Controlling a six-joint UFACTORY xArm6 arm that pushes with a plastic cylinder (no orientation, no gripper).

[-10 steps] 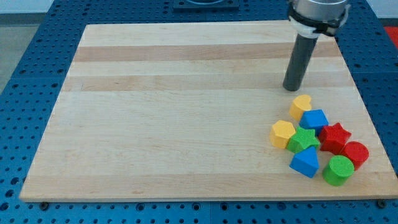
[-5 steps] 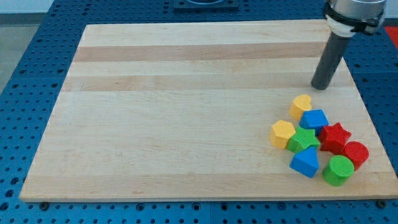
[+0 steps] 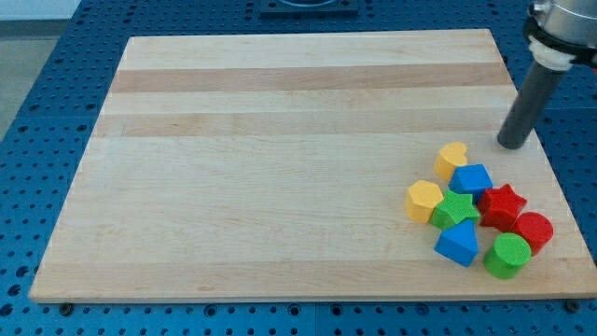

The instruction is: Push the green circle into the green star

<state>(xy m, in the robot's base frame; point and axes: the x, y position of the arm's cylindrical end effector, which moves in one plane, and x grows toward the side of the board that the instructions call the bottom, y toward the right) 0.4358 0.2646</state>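
The green circle (image 3: pixel 507 255) lies near the board's bottom right corner. The green star (image 3: pixel 455 209) sits up and to its left, in the middle of a tight cluster, with a blue triangle below it. My tip (image 3: pixel 510 145) rests on the board near the right edge, above and right of the cluster, apart from every block. It is well above the green circle.
Around the star are a yellow heart (image 3: pixel 451 158), a blue block (image 3: pixel 473 177), a yellow hexagon (image 3: pixel 423 200), a red star (image 3: pixel 502 204) and a red circle (image 3: pixel 533 231). The board's right edge (image 3: pixel 548 163) is just right of my tip.
My tip has slid to the right and slightly down across the board's upper right part. No block has moved.
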